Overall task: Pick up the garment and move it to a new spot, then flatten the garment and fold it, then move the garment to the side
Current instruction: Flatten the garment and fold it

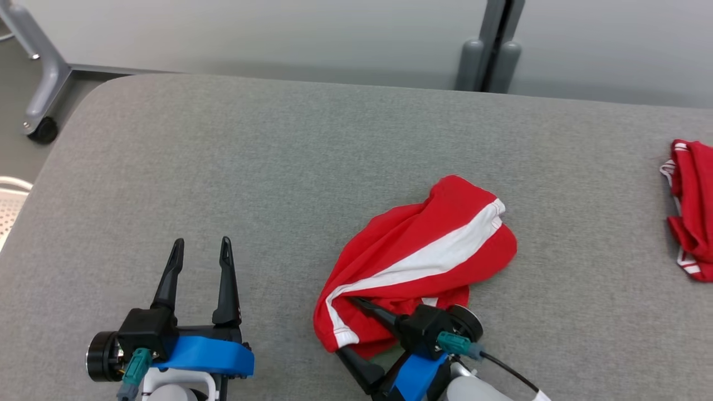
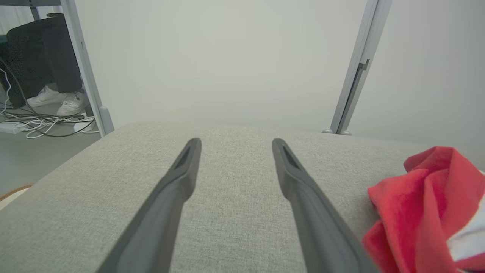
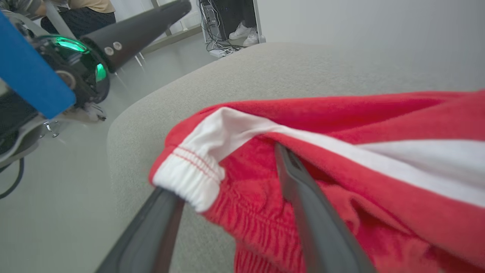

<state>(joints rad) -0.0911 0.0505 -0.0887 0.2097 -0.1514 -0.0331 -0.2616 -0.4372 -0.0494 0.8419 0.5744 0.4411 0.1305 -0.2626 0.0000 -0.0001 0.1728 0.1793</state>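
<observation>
Bottom of the head view, right of centre: right gripper (image 1: 348,326) at the near side of the grey padded table (image 1: 278,167), jaws spread wide and clamped on nothing. The near edge of the red garment (image 1: 401,234) lies between its fingers (image 3: 307,204). In the right wrist view one finger lies against the red cloth and the other runs under the white elastic waistband (image 3: 189,178) (its tip is hidden there). Lower left: left gripper (image 1: 201,245), jaws apart with nothing between them, fingers pointing up the frame over bare table, well apart from the garment. The garment is a crumpled heap right of centre in the lower half, with a broad white stripe (image 1: 434,256) running diagonally across it. Further out, right edge at mid-height: a second red garment (image 1: 690,211) with white trim, folded. Beyond the table's far edge: a castor (image 1: 42,129) on the floor, upper left. Upper left of the left wrist view: a person's white shoes (image 2: 57,102) and loose cables (image 2: 34,123).
</observation>
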